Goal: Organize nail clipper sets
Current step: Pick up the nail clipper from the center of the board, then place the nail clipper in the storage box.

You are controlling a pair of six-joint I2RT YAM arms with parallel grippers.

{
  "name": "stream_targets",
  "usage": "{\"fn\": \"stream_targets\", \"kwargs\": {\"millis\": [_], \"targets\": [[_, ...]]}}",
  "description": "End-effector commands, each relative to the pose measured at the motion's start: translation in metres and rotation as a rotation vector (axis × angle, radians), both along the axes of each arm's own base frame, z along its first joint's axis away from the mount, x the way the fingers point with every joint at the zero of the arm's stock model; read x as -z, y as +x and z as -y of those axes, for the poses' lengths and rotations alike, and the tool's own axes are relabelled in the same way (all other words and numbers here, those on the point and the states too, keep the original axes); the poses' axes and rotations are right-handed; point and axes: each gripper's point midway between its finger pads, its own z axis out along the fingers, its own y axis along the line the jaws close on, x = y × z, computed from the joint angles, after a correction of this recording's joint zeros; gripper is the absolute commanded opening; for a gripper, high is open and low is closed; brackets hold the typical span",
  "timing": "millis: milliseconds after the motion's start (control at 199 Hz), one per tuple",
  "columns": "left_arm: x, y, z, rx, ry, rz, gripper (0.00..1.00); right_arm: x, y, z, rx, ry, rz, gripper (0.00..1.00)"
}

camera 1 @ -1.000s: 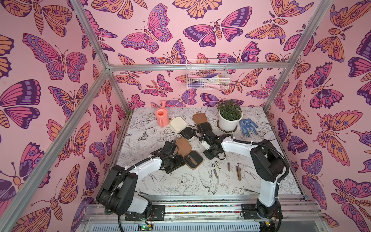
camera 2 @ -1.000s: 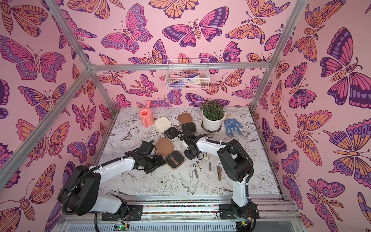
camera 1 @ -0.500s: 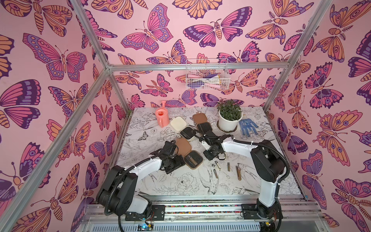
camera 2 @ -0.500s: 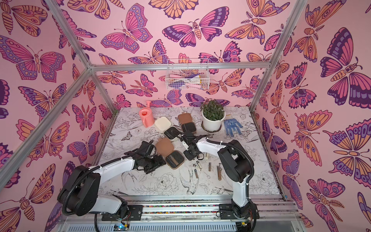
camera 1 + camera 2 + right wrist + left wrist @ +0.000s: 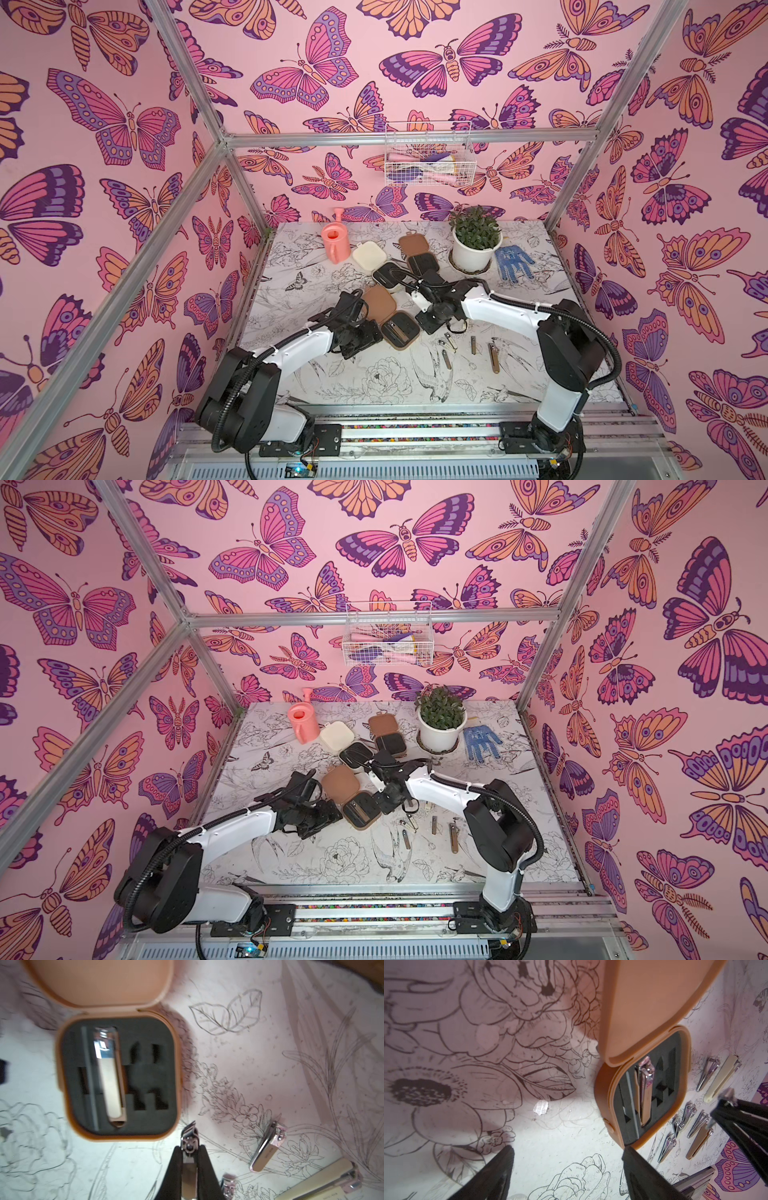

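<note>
Right hand point(image 5: 189, 1150): fingers closed on a small nail clipper point(image 5: 189, 1165), which hangs just beside the rim of the open tan case point(image 5: 118, 1076). In both top views the case sits mid-counter point(image 5: 280, 1068) between the two arms.

Left hand point(image 5: 566, 1167): fingers apart and empty. One fingertip point(image 5: 639, 1167) is at the case's corner; whether touching or just beside, I cannot tell.

Case contents: black foam insert point(image 5: 145, 1122), with a large clipper point(image 5: 110, 1076) and a slim file point(image 5: 89, 1076) seated. The two short slots next to them are empty.

Orientation: the held clipper's long axis runs along the fingers, cutting end forward past the fingertips, pointing at the case. It is roughly parallel to the seated large clipper, so probably close to slot alignment.

Risks (judgement):
- The grip is on narrow polished metal, so the clipper may pivot or slide out when pressed into foam.
- The slots look tight, and a slight twist would leave it riding on top.
- The case is not clamped, so a push on the rim could shift it.
- Loose clippers point(image 5: 268, 1147) lie near the right hand, and a low sweep could scatter them.
</note>
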Motion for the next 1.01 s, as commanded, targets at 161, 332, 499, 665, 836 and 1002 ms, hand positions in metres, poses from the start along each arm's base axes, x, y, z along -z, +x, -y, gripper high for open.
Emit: {"fn": "stream_targets", "kwargs": {"millis": [161, 332, 499, 665, 836, 1002], "targets": [[0.003, -0.008, -0.004, 0.006, 0.025, -0.015, 0.84, -0.005, 0.000, -0.040, -0.105, 0.057, -0.042, 0.03], [0.002, -0.007, -0.004, 0.004, 0.024, -0.015, 0.84, 0.009, 0.001, -0.051, -0.113, 0.047, -0.071, 0.03], [0.003, -0.007, -0.004, 0.006, 0.023, -0.016, 0.84, 0.023, 0.001, -0.056, -0.107, 0.033, -0.091, 0.03], [0.004, -0.007, -0.004, 0.008, 0.023, -0.020, 0.84, 0.030, 0.001, -0.057, -0.105, 0.020, -0.096, 0.03], [0.004, -0.007, -0.004, 0.008, 0.025, -0.021, 0.84, 0.034, 0.000, -0.058, -0.105, 0.018, -0.104, 0.03], [0.005, -0.007, -0.003, 0.010, 0.024, -0.025, 0.84, 0.035, -0.001, -0.061, -0.102, 0.020, -0.107, 0.03]]}}
